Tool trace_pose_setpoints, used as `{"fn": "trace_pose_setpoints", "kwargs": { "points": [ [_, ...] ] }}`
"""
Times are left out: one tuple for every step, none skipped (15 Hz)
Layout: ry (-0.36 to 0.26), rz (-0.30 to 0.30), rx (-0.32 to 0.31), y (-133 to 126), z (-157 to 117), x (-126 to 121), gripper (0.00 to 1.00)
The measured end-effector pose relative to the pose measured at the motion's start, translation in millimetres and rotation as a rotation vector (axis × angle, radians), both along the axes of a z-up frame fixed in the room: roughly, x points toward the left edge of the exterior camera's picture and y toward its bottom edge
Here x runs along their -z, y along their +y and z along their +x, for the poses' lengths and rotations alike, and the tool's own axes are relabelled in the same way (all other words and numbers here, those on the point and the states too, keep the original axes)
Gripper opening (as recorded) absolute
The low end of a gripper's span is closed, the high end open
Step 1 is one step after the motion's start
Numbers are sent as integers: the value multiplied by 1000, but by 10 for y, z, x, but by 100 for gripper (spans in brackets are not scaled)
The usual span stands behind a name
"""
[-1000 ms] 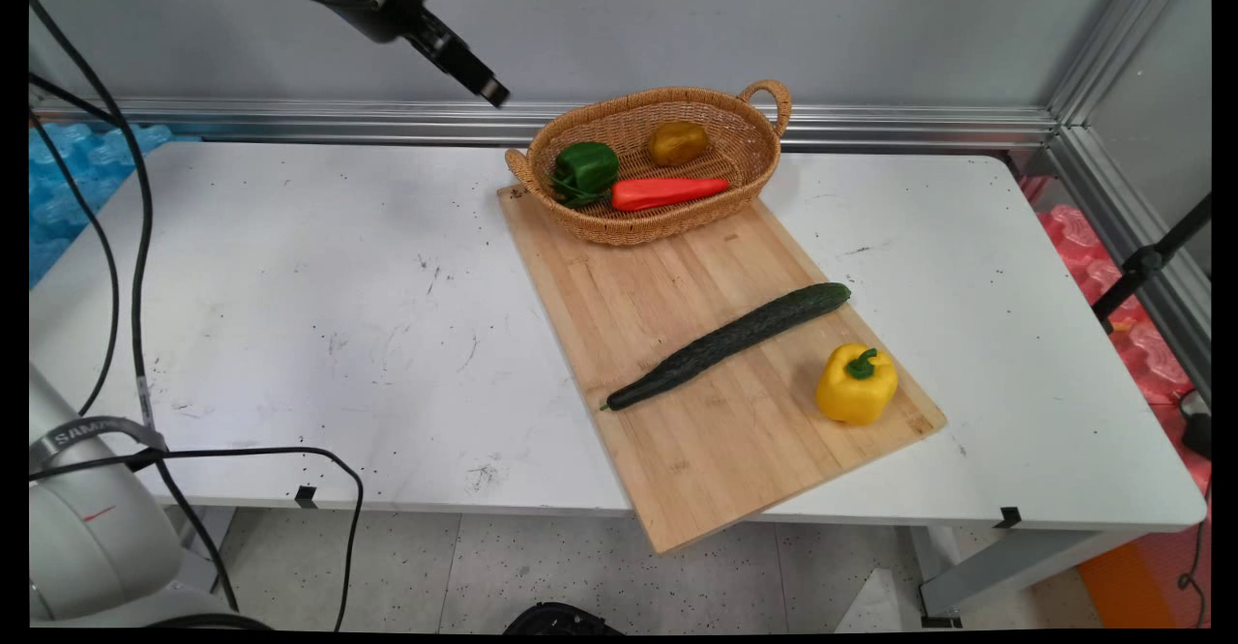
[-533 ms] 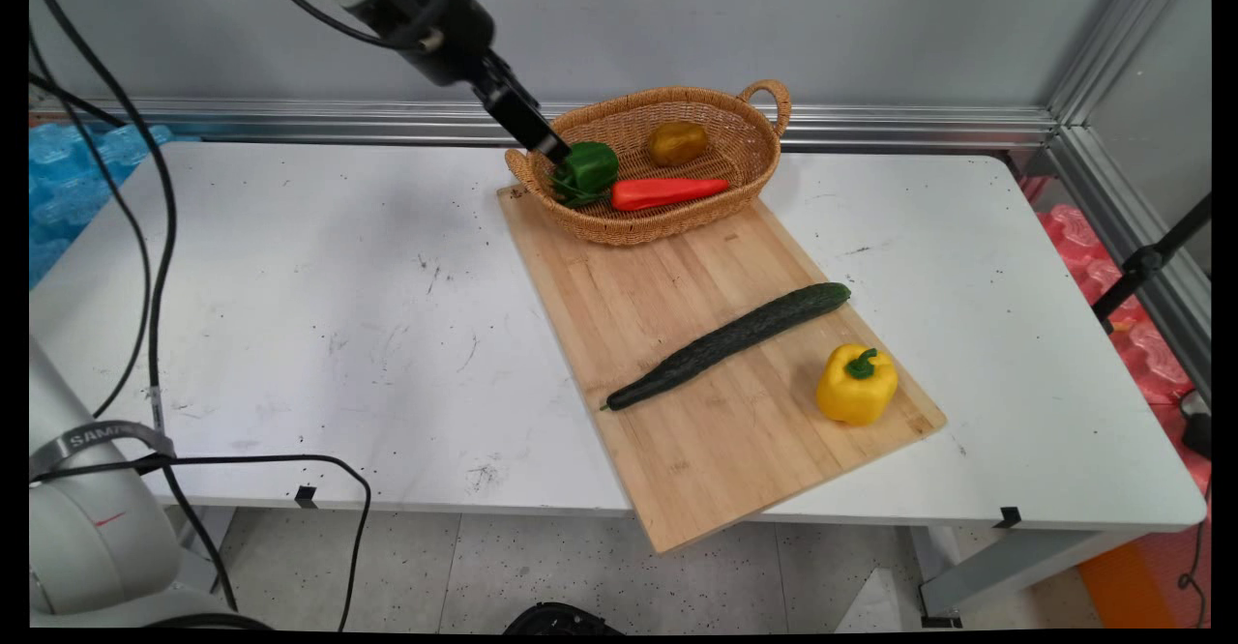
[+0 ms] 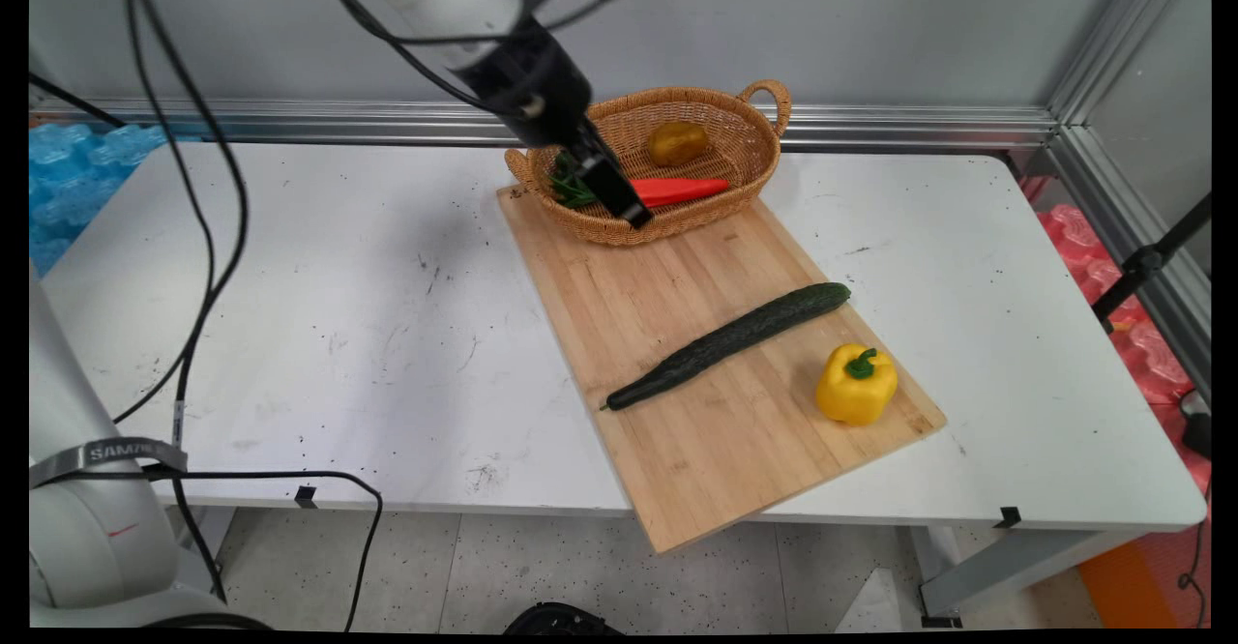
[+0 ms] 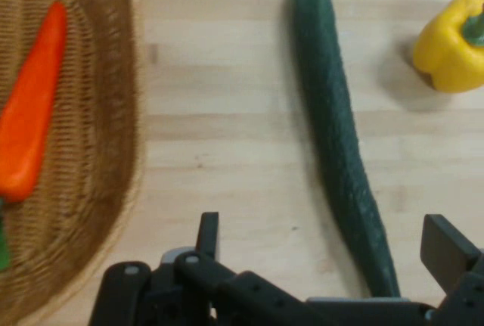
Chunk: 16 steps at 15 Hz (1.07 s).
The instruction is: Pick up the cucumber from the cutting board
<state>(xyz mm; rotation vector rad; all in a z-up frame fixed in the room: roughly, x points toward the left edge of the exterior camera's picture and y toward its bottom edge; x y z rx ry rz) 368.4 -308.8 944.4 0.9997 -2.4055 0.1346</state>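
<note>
**Work table, cutting board and basket: contents at present**

Surface: white table [image 3: 319, 335], scuffed and speckled with dark marks, set against a grey wall with an aluminium rail along its foot. Speckled floor below the near edge.

Board: rectangular wooden cutting board [image 3: 696, 431], pale banded grain, lying askew on the table with its near corner overhanging the table's edge.

On the board:
- Cucumber [image 3: 727, 342], long, dark green, finely bumped skin, lying diagonally across the middle.
- Yellow bell pepper [image 3: 856, 385], glossy, lobed, green stem, just beside the cucumber's right half and apart from it.

Basket: oval wicker basket [image 3: 716, 214], tan weave, two loop handles, resting on the board's far end. Contents:
- Carrot [image 3: 677, 190], orange-red, smooth, tapered.
- Potato [image 3: 677, 142], brown and rounded, toward the back.
- Green bell pepper, mostly hidden behind the arm.

Gripper [image 4: 325, 254]: black, two-fingered, fingers spread wide with nothing between them. It hangs above the basket's near rim; the hand view looks down on the board, the cucumber running between the fingertips' line of sight.
</note>
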Motion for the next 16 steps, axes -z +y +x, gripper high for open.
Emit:
{"fn": "trace_pose_setpoints", "kwargs": {
  "points": [
    [-2, 3, 3, -11, -63, 35, 100],
    [-6, 6, 6, -28, -157, 90, 100],
    [-11, 10, 9, -54, -270, 162, 100],
    [-16, 13, 11, -82, -381, 237, 100],
    [-20, 16, 12, -107, -471, 300, 100],
    [-24, 17, 13, -123, -530, 346, 100],
    [-30, 20, 15, -147, -619, 417, 100],
    [-33, 22, 15, -164, -678, 465, 100],
    [-39, 25, 15, -188, -762, 536, 100],
    [-44, 26, 15, -207, -832, 594, 100],
    [-50, 28, 16, -229, -910, 662, 100],
    [-56, 30, 16, -247, -983, 730, 100],
    [-63, 32, 15, -267, -1067, 809, 100],
    [-69, 35, 14, -282, -1136, 874, 100],
    [-78, 38, 12, -296, -1222, 959, 100],
    [-86, 41, 10, -306, -1278, 1018, 100]
  ]
}}
